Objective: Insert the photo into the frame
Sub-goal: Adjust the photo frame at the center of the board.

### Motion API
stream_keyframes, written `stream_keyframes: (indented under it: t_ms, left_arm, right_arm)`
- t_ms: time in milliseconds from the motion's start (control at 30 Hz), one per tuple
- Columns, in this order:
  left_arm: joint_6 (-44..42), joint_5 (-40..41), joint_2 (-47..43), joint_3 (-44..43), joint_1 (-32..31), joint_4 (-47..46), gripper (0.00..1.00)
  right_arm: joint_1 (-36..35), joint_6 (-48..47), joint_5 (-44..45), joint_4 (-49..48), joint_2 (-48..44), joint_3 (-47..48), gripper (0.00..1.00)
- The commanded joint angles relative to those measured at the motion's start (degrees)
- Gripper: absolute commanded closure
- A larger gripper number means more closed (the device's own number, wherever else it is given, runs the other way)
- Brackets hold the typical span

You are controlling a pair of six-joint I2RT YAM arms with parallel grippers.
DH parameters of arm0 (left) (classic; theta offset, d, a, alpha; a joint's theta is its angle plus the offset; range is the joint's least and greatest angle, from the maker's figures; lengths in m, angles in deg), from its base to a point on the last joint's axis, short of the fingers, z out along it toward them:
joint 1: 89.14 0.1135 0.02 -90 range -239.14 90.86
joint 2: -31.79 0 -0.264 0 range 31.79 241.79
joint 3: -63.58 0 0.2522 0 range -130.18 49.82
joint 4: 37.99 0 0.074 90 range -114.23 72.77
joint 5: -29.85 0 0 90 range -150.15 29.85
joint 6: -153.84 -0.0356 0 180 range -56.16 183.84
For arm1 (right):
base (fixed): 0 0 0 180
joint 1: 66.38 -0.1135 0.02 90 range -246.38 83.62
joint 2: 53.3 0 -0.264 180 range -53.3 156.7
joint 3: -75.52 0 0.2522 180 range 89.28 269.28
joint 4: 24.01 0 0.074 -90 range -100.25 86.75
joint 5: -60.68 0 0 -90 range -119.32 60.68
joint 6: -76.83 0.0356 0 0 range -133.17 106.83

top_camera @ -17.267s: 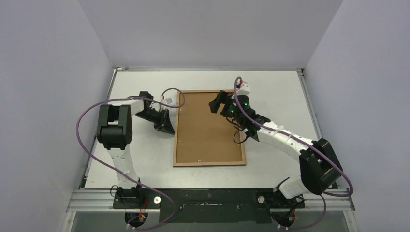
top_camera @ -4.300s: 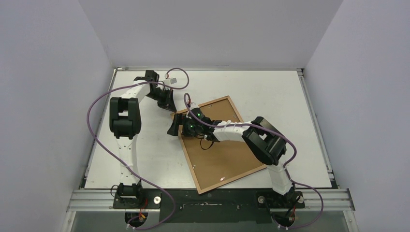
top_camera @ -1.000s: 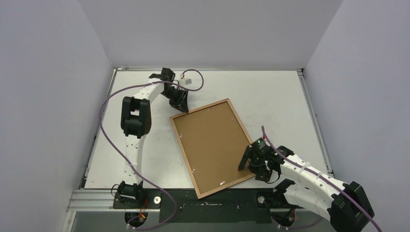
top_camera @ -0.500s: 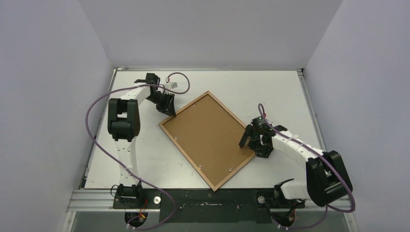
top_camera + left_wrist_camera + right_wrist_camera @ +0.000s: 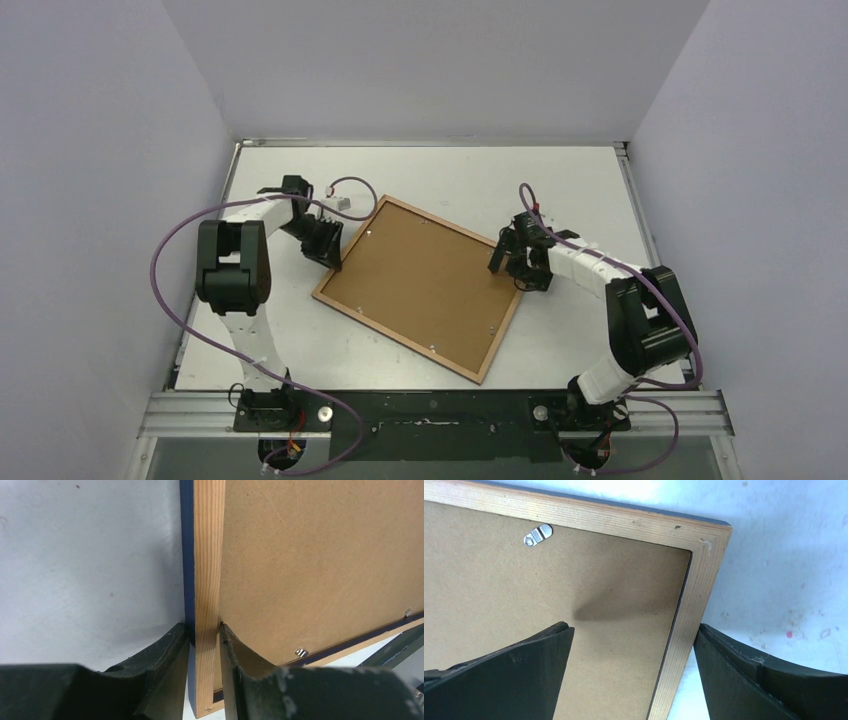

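Clenched on the left short edge of the frame [image 5: 206,555], the left gripper [image 5: 204,645] has one finger on the blue outer side and the other on the inner lip of the wood. The right gripper [image 5: 633,630] is released. Its jaws stand wide over the frame's far right corner, one above the backing board [image 5: 549,595] and one above the bare table [image 5: 784,555], touching neither as far as the wrist view shows.

The frame lies back-up near the middle of the table, skewed, with the board seated inside it and a metal clip [image 5: 538,534] turned over the board. The photo shows in no view, and whether it sits under the board cannot be told.

The step in hand looks like turning the frame into a workable position. If the photo is not yet inside, the next move probably calls for swivelling the clips aside and lifting the board, with the left grip steadying the frame.

Half a second earlier the frame sat as a diamond, one corner pointing far. It has since swung anticlockwise, and the right gripper has stayed at the frame's right corner.
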Motion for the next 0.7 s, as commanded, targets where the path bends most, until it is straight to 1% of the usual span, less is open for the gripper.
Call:
stream_keyframes:
  t_ms: [0,200,300,500,667]
  left_arm:
    - [1.09,-11.77,-2.18,3.40,-2.16,4.23,0.74]
    - [0.53,-12.53,-5.78,7.00,-2.25,4.63,0.74]
    - [-0.57,-12.93,-6.51,8.26,-2.20,5.67,0.73]
    - [-1.75,-14.55,-6.17,10.49,-1.02,5.56,0.70]
    - [-1.71,-17.36,-6.11,9.86,0.06,5.86,0.67]
  right_arm:
    - [-1.39,1.39,-10.68,-15.38,1.19,6.98,0.10]
    - [-0.44,-1.19,-11.32,-14.86,6.76,15.42,0.10]
    - [0.07,-2.06,-11.33,-13.37,8.87,18.15,0.10]
    - [0.77,-2.46,-11.57,-12.59,10.30,17.85,0.10]
    - [1.14,-2.96,-10.98,-11.35,10.60,17.64,0.10]
